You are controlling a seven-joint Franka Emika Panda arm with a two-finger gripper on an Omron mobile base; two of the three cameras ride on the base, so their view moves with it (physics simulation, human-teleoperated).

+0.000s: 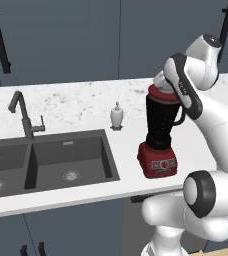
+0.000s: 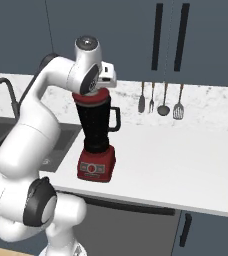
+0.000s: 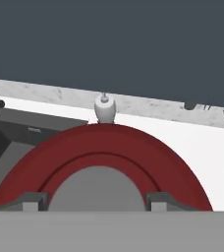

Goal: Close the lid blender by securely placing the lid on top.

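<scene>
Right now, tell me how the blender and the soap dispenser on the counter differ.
The blender is tall, with a red boxy base and black jar; the soap dispenser is short, white and rounded. The blender carries a side handle and a red lid under the hand; the dispenser has a small pump top and stands free, nearer the sink. Both stand upright on the white counter.

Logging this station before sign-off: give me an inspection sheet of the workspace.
Surface: white counter, speckled backsplash behind.
Job's things: blender upright near the counter's front edge; red lid on the jar's rim, full seating cannot be judged.
Clutter: white soap dispenser between sink and blender.
End effector: end effector at the lid, fingers either side of its grey centre cap; grip cannot be confirmed.
Cables: nothing seen.
Surroundings: double sink with faucet; utensils hanging on the backsplash; dark cabinets.
</scene>
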